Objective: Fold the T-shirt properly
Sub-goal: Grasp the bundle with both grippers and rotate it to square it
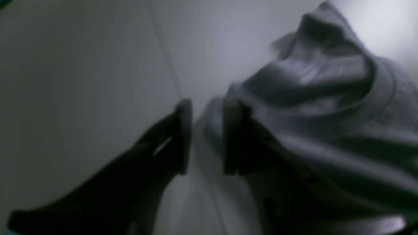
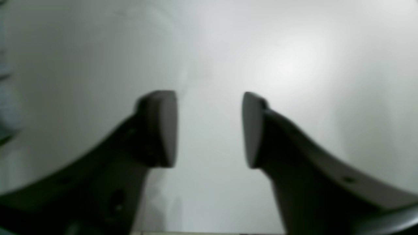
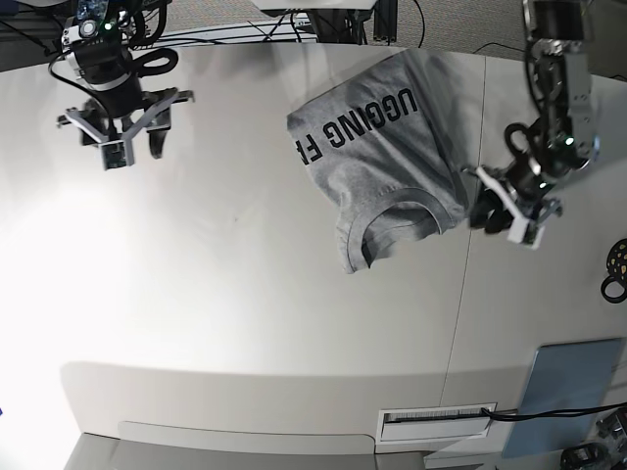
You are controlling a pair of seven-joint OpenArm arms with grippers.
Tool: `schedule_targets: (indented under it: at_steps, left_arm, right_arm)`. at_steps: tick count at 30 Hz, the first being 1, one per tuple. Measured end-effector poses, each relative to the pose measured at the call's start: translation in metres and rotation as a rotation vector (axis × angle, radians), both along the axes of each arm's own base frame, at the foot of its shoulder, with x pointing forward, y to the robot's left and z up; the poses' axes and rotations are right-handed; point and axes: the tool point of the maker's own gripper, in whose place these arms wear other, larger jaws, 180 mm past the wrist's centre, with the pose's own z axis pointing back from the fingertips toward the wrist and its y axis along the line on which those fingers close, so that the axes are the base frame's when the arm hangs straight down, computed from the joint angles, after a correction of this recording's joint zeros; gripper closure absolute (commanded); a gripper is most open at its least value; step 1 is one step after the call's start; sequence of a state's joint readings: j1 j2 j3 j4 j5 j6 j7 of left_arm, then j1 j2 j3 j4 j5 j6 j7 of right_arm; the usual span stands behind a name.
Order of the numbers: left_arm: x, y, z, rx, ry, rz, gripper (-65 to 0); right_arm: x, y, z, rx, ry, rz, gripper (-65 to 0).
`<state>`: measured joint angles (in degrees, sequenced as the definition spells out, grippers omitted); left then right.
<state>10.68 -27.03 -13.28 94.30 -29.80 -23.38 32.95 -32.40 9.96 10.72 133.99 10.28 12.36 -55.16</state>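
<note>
White table (image 3: 225, 284), grey T-shirt (image 3: 392, 147), grey-blue pad (image 3: 570, 385)

A white table (image 3: 225, 294) with bright glare fills the scene, cables (image 3: 294, 20) trailing behind its far edge.

Base view: large heather-grey short-sleeved cotton T-shirt (image 3: 387, 147) lies on the wide white table (image 3: 225, 264), right of centre and toward the far edge. Lettered part sits far side; ribbed crew neck (image 3: 397, 220) faces the near side.

Left gripper (image 3: 487, 209) is just beside the shirt's right edge, between shirt and the table's right rim. In the left wrist view its two fingers flank the bunched cloth edge.

Right gripper (image 3: 127, 132) hangs over bare table at far left, well apart from the shirt.

Grey-blue flat rectangular pad (image 3: 570, 382) lies at the near right corner, well apart from the shirt.
</note>
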Motion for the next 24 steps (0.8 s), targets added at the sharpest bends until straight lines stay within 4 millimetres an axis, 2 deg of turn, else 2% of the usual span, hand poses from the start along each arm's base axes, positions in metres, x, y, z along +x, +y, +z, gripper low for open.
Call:
schedule_targets:
  at_steps: [2, 5, 7, 12, 16, 18, 21, 24]
  left_arm:
    - [-0.02, 0.006, -0.015, -0.002, 0.061, 0.008, -4.4]
    - [-0.049, 0.004, -0.033, -0.022, 0.136, 0.006, -3.2]
    - [-0.064, -0.001, -0.041, -0.055, 0.168, 0.01, -3.2]
    - [-0.09, -0.012, -0.057, -0.108, 0.23, 0.03, -1.9]
    - [-0.091, -0.031, -0.061, -0.192, 0.224, 0.062, -1.9]
    - [-0.086, -0.038, -0.065, -0.225, 0.214, 0.071, -1.9]
    - [-0.069, -0.042, -0.069, -0.239, 0.191, 0.088, -1.9]
    - [-0.052, -0.053, -0.071, -0.271, 0.167, 0.067, -1.9]
  right_arm:
    - [0.002, 0.008, 0.002, 0.031, -0.013, 0.028, -13.0]
    - [0.007, 0.019, 0.003, 0.073, -0.046, 0.076, -4.3]
    - [0.007, 0.03, -0.014, 0.107, 0.001, 0.111, -1.8]
    - [0.01, 0.076, -0.06, 0.194, 0.108, 0.227, -1.2]
    - [0.018, 0.122, -0.08, 0.269, 0.123, 0.328, 0.0]
    - [0.02, 0.139, -0.09, 0.254, 0.147, 0.371, 0.0]
    - [0.016, 0.157, -0.104, 0.237, 0.189, 0.416, 0.0]
    - [0.007, 0.172, -0.107, 0.23, 0.205, 0.461, 0.0]
